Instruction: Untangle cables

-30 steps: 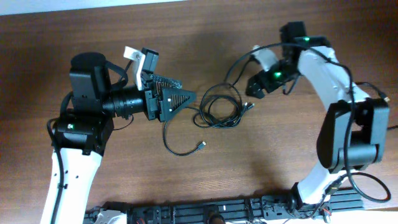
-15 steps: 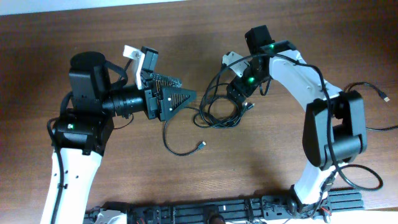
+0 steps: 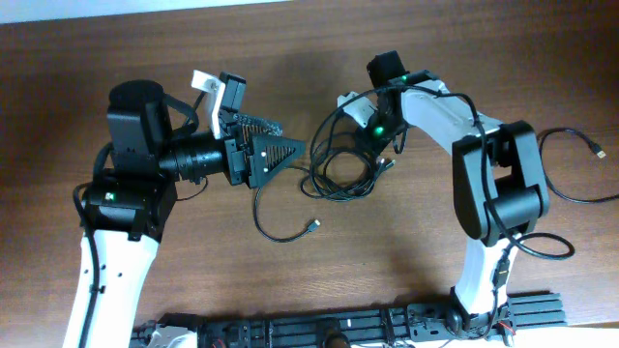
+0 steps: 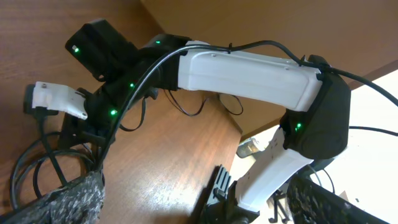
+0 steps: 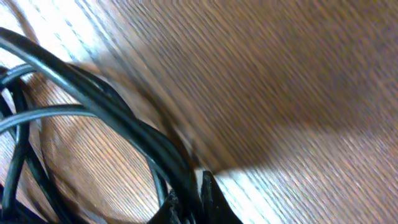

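My right pincer [image 3: 364,141] is down low over the worktop [image 3: 387,275], at the upper edge of the cables [image 3: 343,172]. Its wrist view is blurred. It shows black strands sweeping just beside one fingertip, and I cannot tell whether this pincer is clenched on a strand or merely next to it. Just past its tips the cords lie in several overlapping loops, crossing one another in one heap. None of those loops looks pulled free.

My left pincer [image 3: 290,145] hovers on the opposite side of the heap, its tips pointing at the loops and just beside them. It is released: its wrist view shows the two pads [image 4: 62,200] wide apart with nothing between them, though strands pass close by one of them.

Further out, below the left pincer's tips, a trailing cord [image 3: 266,217] leaves the heap in an open curve and ends in a small plug [image 3: 314,225], lying alone on the wood. Well beyond my right arm, far from both pincers, a stray cord [image 3: 571,166] lies apart from everything else.

I judge the job to be at an early stage. One tail and perhaps one whole cord are clear, while the main knot of loops between my pincers remains to be teased apart and laid out separately.
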`<state>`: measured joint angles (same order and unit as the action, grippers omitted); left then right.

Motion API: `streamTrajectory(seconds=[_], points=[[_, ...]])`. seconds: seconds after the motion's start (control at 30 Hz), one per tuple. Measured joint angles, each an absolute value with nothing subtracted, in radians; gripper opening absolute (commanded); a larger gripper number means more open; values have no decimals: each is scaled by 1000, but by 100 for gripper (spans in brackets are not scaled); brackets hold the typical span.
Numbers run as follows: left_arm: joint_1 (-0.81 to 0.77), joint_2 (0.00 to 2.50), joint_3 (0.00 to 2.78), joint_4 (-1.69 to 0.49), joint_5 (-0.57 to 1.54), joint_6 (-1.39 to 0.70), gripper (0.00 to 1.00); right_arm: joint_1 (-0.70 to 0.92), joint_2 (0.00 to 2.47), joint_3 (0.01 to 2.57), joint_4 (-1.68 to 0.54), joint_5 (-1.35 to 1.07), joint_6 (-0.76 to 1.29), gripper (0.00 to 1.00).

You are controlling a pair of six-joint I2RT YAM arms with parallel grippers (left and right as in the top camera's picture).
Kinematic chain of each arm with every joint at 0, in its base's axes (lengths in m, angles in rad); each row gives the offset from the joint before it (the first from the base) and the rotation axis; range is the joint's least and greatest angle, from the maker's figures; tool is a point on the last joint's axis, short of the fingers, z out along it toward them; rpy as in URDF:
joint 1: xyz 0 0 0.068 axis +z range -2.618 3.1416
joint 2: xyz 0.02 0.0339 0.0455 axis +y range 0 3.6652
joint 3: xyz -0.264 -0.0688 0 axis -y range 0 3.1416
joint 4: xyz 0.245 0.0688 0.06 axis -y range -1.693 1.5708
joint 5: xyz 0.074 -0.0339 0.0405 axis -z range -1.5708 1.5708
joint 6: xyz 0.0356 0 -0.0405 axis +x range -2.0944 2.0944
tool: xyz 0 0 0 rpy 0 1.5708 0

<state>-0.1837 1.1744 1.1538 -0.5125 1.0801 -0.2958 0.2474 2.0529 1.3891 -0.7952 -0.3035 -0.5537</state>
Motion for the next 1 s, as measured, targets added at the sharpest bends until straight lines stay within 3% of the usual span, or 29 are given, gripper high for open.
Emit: streamTrajectory(seconds=[0.2, 0.5, 0.77, 1.0], points=[[-184, 1174, 1154, -513, 1080, -296, 95, 251, 2054, 1443, -865, -304, -525, 4], [-184, 1174, 1154, -512, 1080, -296, 95, 251, 2031, 1799, -1076, -303, -464, 4], [-184, 1174, 1154, -517, 1080, -296, 96, 251, 1981, 2152, -1280, -304, -289, 4], [-184, 1174, 1154, -521, 1080, -296, 98, 251, 1951, 2450, -1325, -384, -116, 4]])
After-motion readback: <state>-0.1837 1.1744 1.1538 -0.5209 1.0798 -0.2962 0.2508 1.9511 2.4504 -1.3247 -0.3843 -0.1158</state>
